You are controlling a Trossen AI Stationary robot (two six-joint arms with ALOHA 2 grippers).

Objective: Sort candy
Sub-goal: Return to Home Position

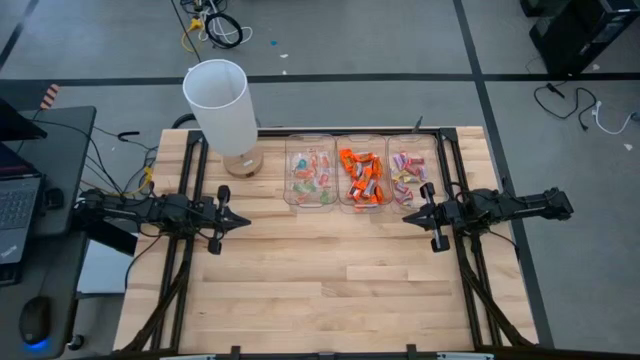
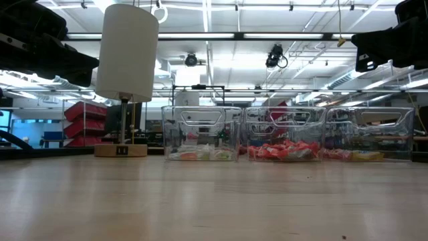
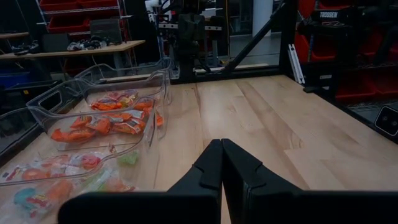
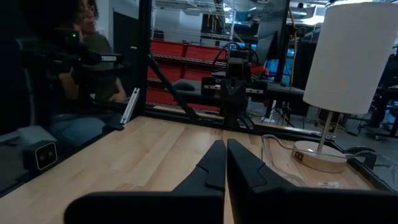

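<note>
Three clear trays stand side by side at the table's far edge. The left tray (image 1: pixel 311 172) holds pale green-and-pink candy (image 1: pixel 312 178), the middle tray (image 1: pixel 361 172) orange candy (image 1: pixel 362 176), and the right tray (image 1: pixel 412 170) pink-and-yellow candy (image 1: pixel 406 177). My left gripper (image 1: pixel 244 220) is shut and empty, level above the table's left side. My right gripper (image 1: pixel 408 216) is shut and empty, level at the right side, just near of the right tray. The trays also show in the left wrist view, with orange candy (image 3: pixel 106 124) in the middle one.
A lamp with a white shade (image 1: pixel 220 105) on a wooden base (image 1: pixel 243 164) stands at the far left of the table. A person (image 4: pixel 87 56) sits beyond the table's left side. Bare wood (image 1: pixel 330 280) lies between the arms and toward the near edge.
</note>
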